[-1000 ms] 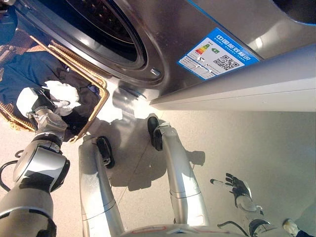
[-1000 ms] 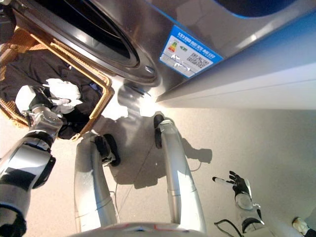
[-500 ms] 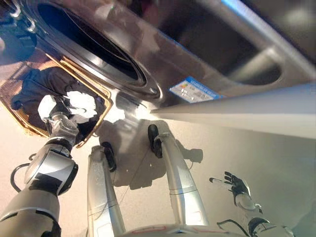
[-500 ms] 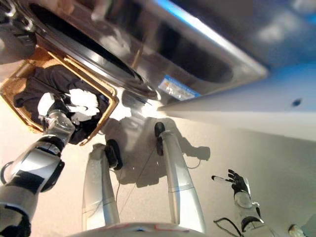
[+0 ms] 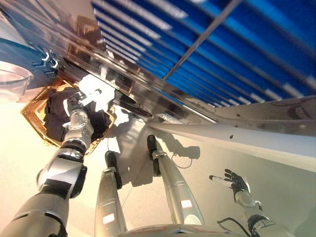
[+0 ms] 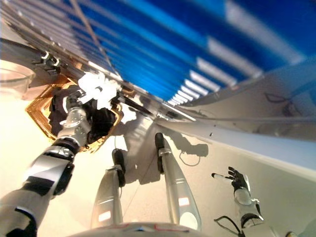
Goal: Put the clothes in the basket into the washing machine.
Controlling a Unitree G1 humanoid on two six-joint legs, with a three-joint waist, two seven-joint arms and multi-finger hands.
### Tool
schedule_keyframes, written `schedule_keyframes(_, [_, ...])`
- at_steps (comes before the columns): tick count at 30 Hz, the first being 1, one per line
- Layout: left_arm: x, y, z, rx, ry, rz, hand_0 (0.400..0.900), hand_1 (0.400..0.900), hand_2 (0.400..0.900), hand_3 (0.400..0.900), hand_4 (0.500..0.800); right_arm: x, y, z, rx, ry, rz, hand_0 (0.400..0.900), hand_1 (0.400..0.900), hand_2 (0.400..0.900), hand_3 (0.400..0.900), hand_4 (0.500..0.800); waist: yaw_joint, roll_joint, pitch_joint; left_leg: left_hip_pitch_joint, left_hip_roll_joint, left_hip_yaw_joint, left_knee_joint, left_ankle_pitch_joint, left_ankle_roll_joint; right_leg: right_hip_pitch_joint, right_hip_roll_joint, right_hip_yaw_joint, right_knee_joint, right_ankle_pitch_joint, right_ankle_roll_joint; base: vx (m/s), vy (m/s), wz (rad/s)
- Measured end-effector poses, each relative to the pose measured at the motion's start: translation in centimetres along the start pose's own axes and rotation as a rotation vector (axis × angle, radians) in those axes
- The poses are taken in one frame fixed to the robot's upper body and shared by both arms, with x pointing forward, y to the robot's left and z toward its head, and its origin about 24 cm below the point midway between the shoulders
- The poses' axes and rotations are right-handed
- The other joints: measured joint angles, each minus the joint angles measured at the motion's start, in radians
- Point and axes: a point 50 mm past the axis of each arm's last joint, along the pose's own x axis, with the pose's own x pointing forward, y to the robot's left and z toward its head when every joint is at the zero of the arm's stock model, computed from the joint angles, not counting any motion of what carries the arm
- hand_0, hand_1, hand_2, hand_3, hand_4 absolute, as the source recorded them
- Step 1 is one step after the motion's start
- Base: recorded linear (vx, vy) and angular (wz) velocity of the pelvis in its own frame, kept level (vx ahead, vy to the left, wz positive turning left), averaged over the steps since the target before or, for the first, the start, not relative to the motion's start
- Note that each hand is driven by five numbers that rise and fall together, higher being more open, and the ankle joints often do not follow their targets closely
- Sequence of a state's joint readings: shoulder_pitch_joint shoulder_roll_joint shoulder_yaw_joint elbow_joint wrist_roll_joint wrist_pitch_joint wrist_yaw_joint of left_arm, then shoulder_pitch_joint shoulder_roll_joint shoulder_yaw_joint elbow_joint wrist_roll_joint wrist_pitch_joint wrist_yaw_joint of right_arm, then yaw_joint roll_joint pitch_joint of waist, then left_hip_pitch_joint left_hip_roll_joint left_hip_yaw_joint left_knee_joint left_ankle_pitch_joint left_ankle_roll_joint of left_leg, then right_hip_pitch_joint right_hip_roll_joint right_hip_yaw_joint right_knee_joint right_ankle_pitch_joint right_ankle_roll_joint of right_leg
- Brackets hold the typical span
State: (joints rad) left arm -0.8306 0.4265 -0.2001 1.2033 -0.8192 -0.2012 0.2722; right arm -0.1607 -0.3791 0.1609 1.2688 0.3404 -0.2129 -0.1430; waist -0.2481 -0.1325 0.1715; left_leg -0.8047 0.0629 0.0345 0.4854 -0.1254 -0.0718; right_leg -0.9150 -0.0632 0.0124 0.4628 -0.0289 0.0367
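Dark clothes (image 5: 55, 107) lie in a wicker basket (image 5: 32, 116) on the floor at the left, beside the washing machine (image 5: 132, 101), which shows at a steep angle. My left hand (image 5: 92, 93) is raised above the basket's far side, close to the machine's dark opening. Its fingers hold a white cloth. My right hand (image 5: 236, 183) hangs low at the right over the floor, fingers spread and holding nothing.
The machine's open glass door (image 5: 12, 82) stands at the far left above the basket. A grey ledge (image 5: 237, 145) runs from the machine to the right edge. Pale floor (image 5: 276, 182) stretches under the right hand.
The camera has tilted up a lot, so the whole scene has slid down and shrunk. My left hand has lifted off the dark clothes toward the machine's opening. The right hand stays put.
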Motion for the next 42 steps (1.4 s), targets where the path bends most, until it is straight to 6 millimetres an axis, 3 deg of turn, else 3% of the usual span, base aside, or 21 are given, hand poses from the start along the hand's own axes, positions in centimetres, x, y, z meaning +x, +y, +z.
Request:
schedule_keyframes(6, [-0.7,-2.2,-1.4,-0.097,0.04,-0.066,0.4,0.4,0.4,0.4,0.5,-0.1,-0.2,-0.7,-0.01,0.034,-0.004,0.9,0.9,0.9,0.9,0.8,-0.031,-0.009,-0.007,0.178,-0.018,0.031,-0.231,0.091,0.0,0.128,0.0,0.011,-0.147,0.048,0.003,0.06,-0.018,-0.13])
schedule_keyframes(12, [-0.8,-2.7,-1.6,-0.12,0.05,-0.076,0.4,0.4,0.4,0.4,0.5,-0.1,-0.3,-0.9,0.01,0.045,-0.001,0.9,0.9,0.9,0.9,0.8,-0.037,-0.03,-0.026,0.257,-0.024,0.086,-0.348,0.141,0.004,0.156,0.011,0.057,-0.208,0.087,0.007,0.06,-0.035,-0.26])
schedule_keyframes(18, [-1.0,-3.2,-1.8,-0.174,0.067,-0.077,0.4,0.4,0.4,0.4,0.5,-0.2,-0.4,-1.2,0.007,0.054,0.0,0.9,0.9,0.9,0.9,0.8,-0.051,-0.02,-0.056,0.346,-0.028,0.136,-0.469,0.184,0.008,0.186,0.017,0.078,-0.249,0.107,0.008,0.06,-0.048,-0.18])
schedule_keyframes(26, [-0.9,-3.0,-1.7,-0.218,0.065,-0.062,0.4,0.4,0.4,0.4,0.5,-0.5,-0.7,-2.1,0.001,0.073,-0.003,0.9,0.9,0.9,0.9,0.8,-0.06,-0.004,-0.089,0.393,-0.02,0.16,-0.571,0.233,0.005,0.193,0.028,0.081,-0.287,0.128,0.004,0.02,-0.008,-0.03])
schedule_keyframes(27, [-0.9,-3.0,-1.7,-0.216,0.063,-0.061,0.441,0.441,0.441,0.441,0.525,-0.6,-0.7,-2.2,0.001,0.077,-0.003,0.9,0.9,0.9,0.9,0.8,-0.059,-0.004,-0.089,0.392,-0.018,0.16,-0.571,0.233,0.004,0.193,0.03,0.082,-0.288,0.13,0.003,0.01,0.002,0.04])
schedule_keyframes(28, [-0.9,-3.0,-1.7,-0.216,0.063,-0.061,0.565,0.565,0.565,0.565,0.599,-0.6,-0.7,-2.4,0.0,0.082,-0.003,0.9,0.9,0.9,0.9,0.8,-0.058,-0.004,-0.089,0.392,-0.016,0.159,-0.571,0.234,0.003,0.193,0.032,0.081,-0.288,0.13,0.002,0.0,0.011,0.03])
schedule_keyframes(29, [-0.9,-3.0,-1.7,-0.216,0.063,-0.061,0.9,0.9,0.9,0.9,0.8,-0.7,-0.8,-2.5,-0.001,0.084,-0.004,0.9,0.9,0.9,0.9,0.8,-0.057,-0.004,-0.089,0.392,-0.014,0.159,-0.571,0.236,0.001,0.193,0.033,0.08,-0.288,0.131,0.001,0.0,0.017,0.03])
schedule_keyframes(42, [-0.9,-2.7,-1.9,-0.213,0.071,-0.049,0.9,0.9,0.9,0.9,0.8,-0.7,-0.7,-2.5,-0.001,0.082,-0.003,0.9,0.9,0.9,0.9,0.8,-0.047,-0.001,-0.087,0.402,-0.01,0.147,-0.571,0.243,-0.007,0.208,0.037,0.059,-0.29,0.136,-0.006,-0.01,0.018,0.04])
